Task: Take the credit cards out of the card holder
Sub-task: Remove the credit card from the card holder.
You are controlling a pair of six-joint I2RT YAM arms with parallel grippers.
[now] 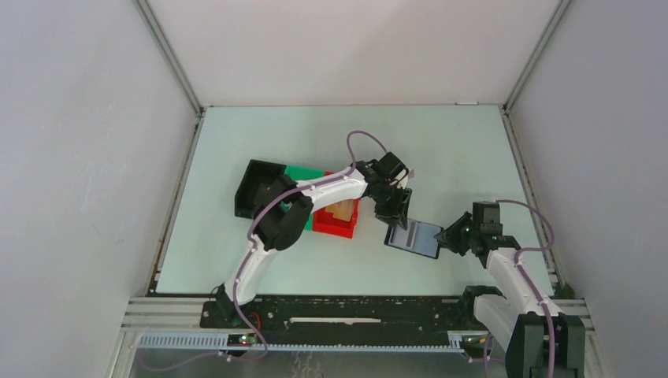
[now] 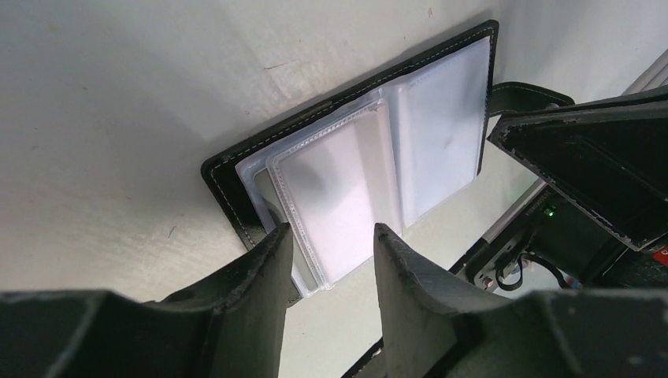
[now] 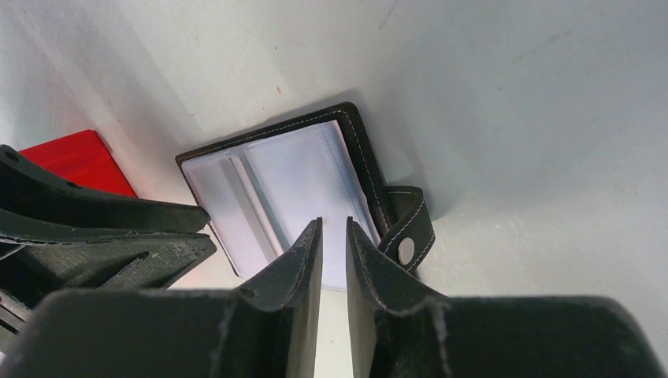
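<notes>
The card holder [image 1: 413,239] lies open on the table, a black stitched wallet [image 2: 228,185] with clear plastic sleeves. Pale shiny credit cards [image 2: 339,197] sit inside the sleeves, also seen in the right wrist view [image 3: 291,173]. My left gripper [image 1: 396,214] hangs over the holder's left edge, its jaws open [image 2: 332,230] above a sleeve corner with nothing between them. My right gripper [image 1: 447,238] is at the holder's right edge, its jaws [image 3: 334,223] only narrowly parted over the sleeve's edge and gripping nothing. The snap strap [image 3: 406,236] sticks out beside its fingers.
A black bin [image 1: 260,185], a green bin [image 1: 303,173] and a red bin [image 1: 337,222] stand together left of the holder, under the left arm. The red bin [image 3: 79,157] shows behind the left gripper's fingers [image 3: 94,236]. Enclosure walls surround the table.
</notes>
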